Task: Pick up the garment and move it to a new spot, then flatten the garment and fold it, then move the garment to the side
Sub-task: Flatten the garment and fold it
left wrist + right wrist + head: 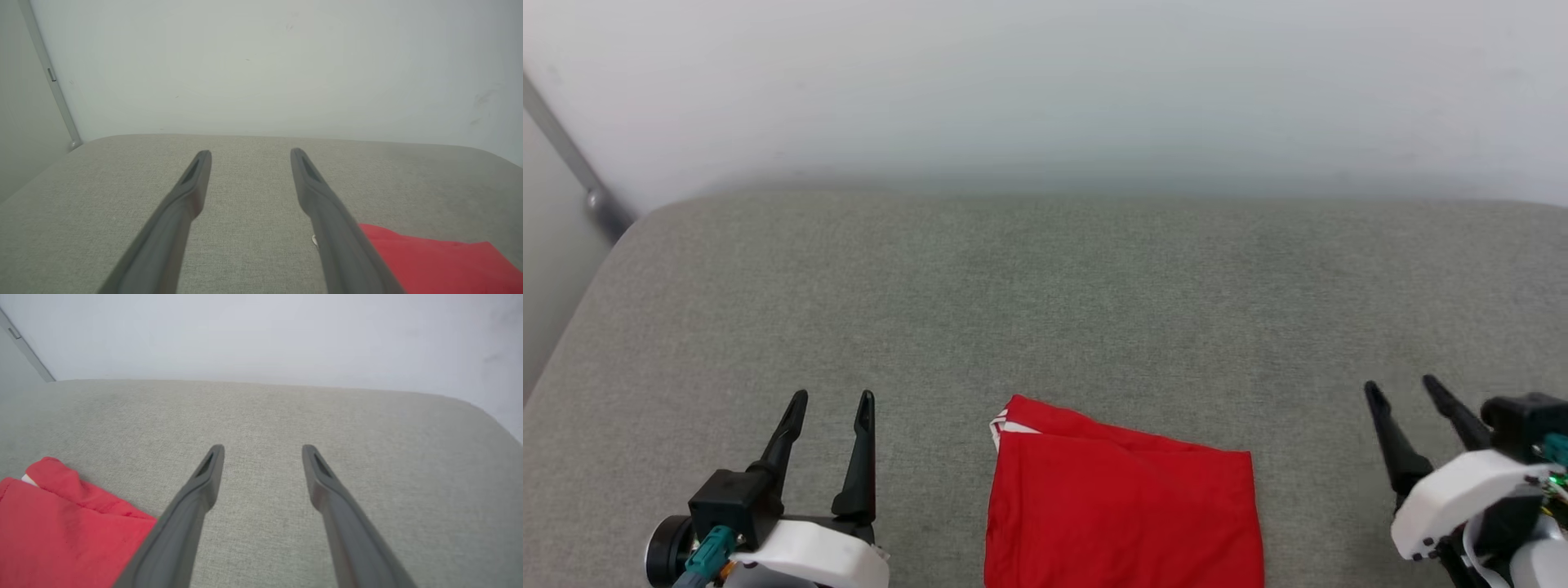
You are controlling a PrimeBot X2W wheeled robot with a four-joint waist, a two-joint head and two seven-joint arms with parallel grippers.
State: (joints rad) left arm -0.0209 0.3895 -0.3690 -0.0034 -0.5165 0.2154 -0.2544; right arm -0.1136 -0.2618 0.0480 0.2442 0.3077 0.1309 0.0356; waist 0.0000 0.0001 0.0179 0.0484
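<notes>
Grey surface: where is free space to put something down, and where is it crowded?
The grey surface is bare from the garment to the wall, and in the strips between the garment and the left gripper and right gripper. The near edge is crowded: garment in the middle, a gripper each side.

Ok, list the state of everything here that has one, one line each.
garment: folded into a flat rectangle, lying on the grey padded surface, held by neither gripper.
left gripper: open, empty, apart from the garment.
right gripper: open, empty, apart from the garment.
</notes>
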